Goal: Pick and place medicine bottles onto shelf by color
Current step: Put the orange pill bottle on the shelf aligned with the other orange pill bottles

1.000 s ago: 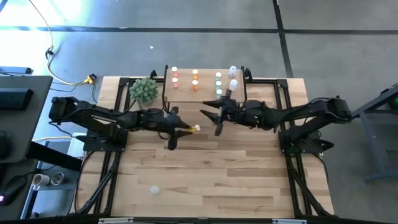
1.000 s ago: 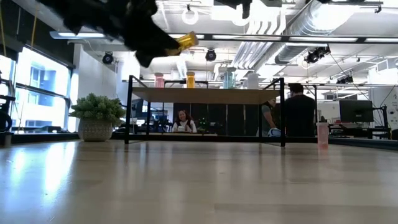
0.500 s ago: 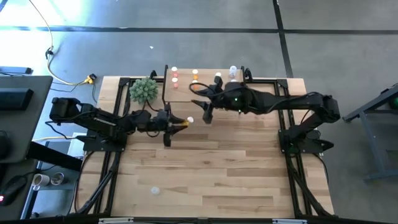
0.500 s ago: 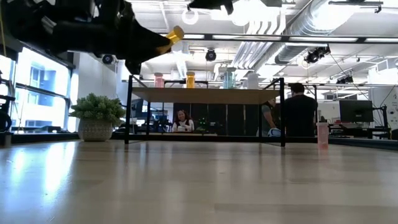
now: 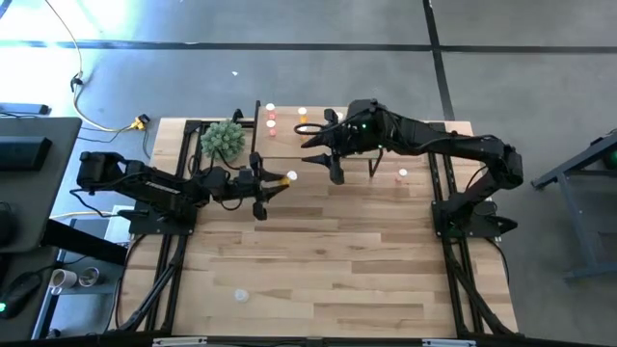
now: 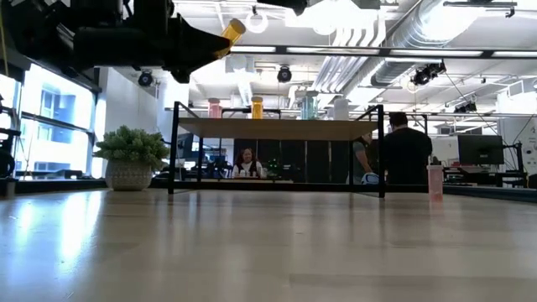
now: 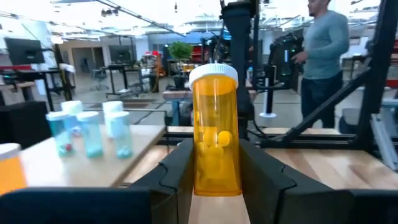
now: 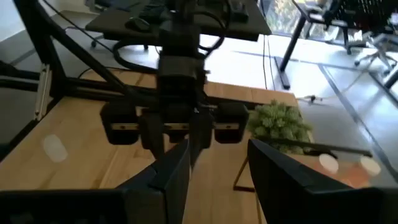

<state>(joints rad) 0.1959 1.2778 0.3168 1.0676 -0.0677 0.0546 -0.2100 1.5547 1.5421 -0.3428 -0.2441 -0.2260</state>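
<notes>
Wood-plank tabletop (image 5: 328, 260) lies bare near me. From above, my left gripper (image 5: 273, 183) squeezes a see-through orange bottle with white cap (image 5: 285, 178), just before the low light-wood shelf (image 5: 285, 144). My right gripper (image 5: 323, 154) hangs spread, holding nothing, above the shelf's front edge. Left wrist view: blue bottles (image 7: 93, 130) stand beside mine.

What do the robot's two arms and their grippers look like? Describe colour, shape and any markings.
Both arms are dark, nearly black, built of slim jointed segments on blocky bases. The left gripper and right gripper each end in two flat, angular black fingers. The right arm shows a small green light near its wrist. No lettering is legible.
</notes>
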